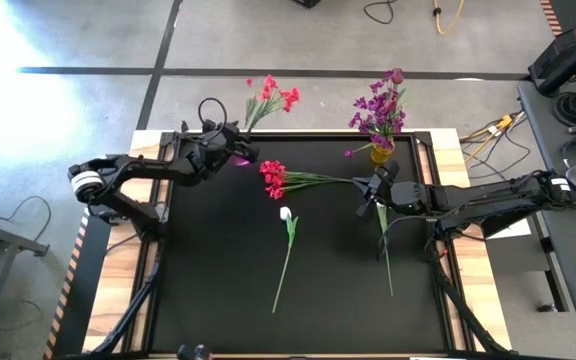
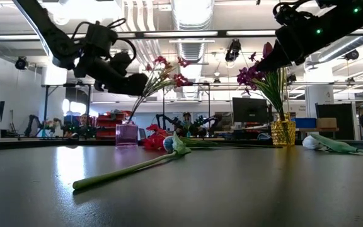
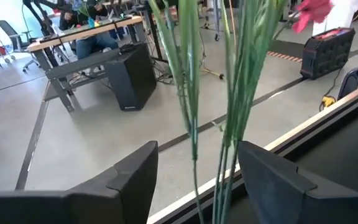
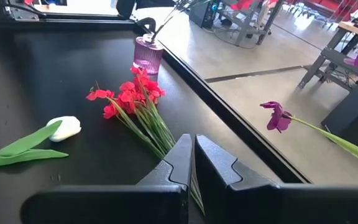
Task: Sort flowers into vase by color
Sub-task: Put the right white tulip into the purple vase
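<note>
The desk (image 1: 218,300) is a black slab with pale wooden edges, and the flowers are scattered over its far half. Biggest is the purple bunch (image 1: 380,108), clustered blooms on green stems standing upright in a yellow vase (image 1: 381,153) at the far right corner. Next, a spray of red blooms (image 1: 271,98) leans out over the far edge from a pink glass vase (image 4: 147,54) near the far left corner. A loose red bunch (image 1: 274,178) lies flat toward the far middle of the desk, its thin green stems running right. Just nearer than it lies a single white tulip bud (image 1: 286,214) with a long green stem trailing toward the near edge. Another green-stemmed flower (image 1: 384,250) lies by the right side, its head hidden under the arm.

The left gripper (image 1: 236,152) hangs at the far left corner over the pink vase, its fingers (image 3: 129,180) spread wide with green stems passing between them untouched. The right gripper (image 1: 366,188) hangs well above the stem end of the loose red bunch, fingers (image 4: 179,158) pressed together; the stems run under its tips, not pinched.
</note>
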